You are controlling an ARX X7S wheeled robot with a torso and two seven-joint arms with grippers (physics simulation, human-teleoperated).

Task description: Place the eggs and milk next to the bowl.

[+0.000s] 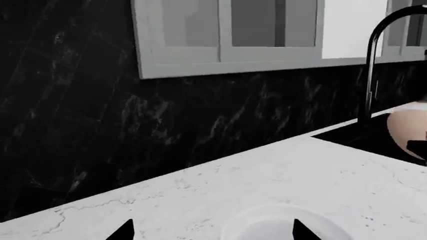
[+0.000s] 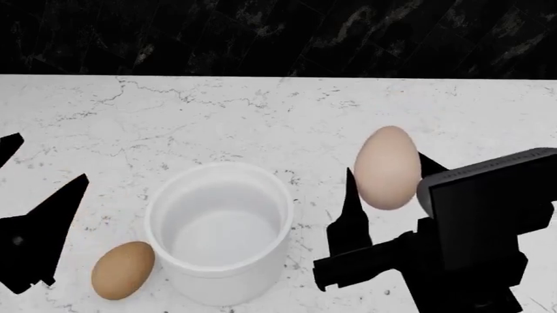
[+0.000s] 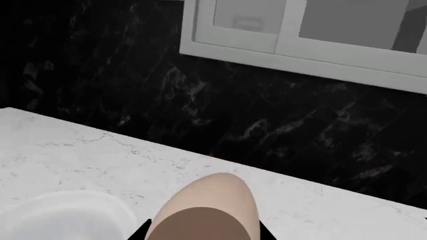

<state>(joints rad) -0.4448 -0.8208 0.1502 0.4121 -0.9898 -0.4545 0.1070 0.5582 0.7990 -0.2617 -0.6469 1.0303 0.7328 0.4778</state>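
Observation:
The white bowl (image 2: 222, 195) stands mid-counter. A tan-brown egg (image 2: 122, 269) lies against its near-left side. To the bowl's right, my right gripper (image 2: 387, 166) is shut on the paler pinkish egg (image 2: 388, 171), one black finger on each side; the right wrist view shows this egg (image 3: 207, 210) filling the jaws, with the bowl (image 3: 67, 215) beside it. My left gripper (image 2: 51, 158) is open and holds nothing, left of the bowl. In the left wrist view the bowl's rim (image 1: 267, 220) shows between its fingertips (image 1: 123, 231). The milk is out of view.
White marble counter (image 2: 261, 111) runs back to a black marble wall (image 2: 278, 32). The left wrist view shows a black faucet (image 1: 373, 65) over a dark sink (image 1: 363, 136) beyond the bowl, and grey cabinets (image 1: 220, 45) above.

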